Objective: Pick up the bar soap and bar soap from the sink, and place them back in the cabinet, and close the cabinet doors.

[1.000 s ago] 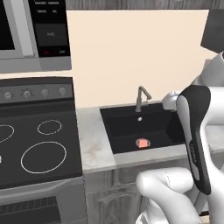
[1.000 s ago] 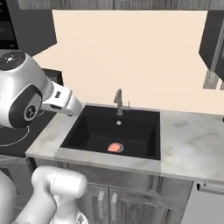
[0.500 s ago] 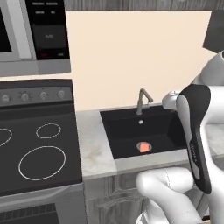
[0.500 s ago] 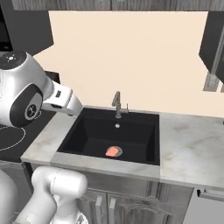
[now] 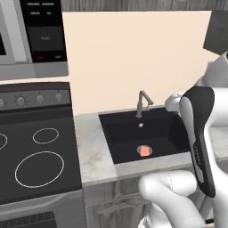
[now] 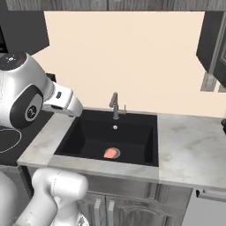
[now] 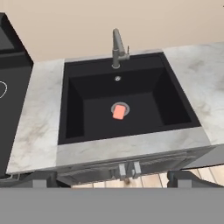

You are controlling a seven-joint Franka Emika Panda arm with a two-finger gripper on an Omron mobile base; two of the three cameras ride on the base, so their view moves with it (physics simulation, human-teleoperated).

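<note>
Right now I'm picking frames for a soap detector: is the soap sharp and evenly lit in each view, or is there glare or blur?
Hand view: flat, even rendered light, no glare; the bar soap on the drain reads clearly against the black sink. Left base view: soft, slightly blurred, soap small. Right base view: soap edges smeared, faint shading on the basin walls.

Sink [image 5: 129, 129] right side behind the white arm; cabinet [image 6: 212, 48] cut by the frame's right edge.

One bar soap [image 7: 118, 112] on the drain [image 7: 120, 108] of the black sink [image 7: 74, 109], faucet [image 7: 116, 47] behind
</note>
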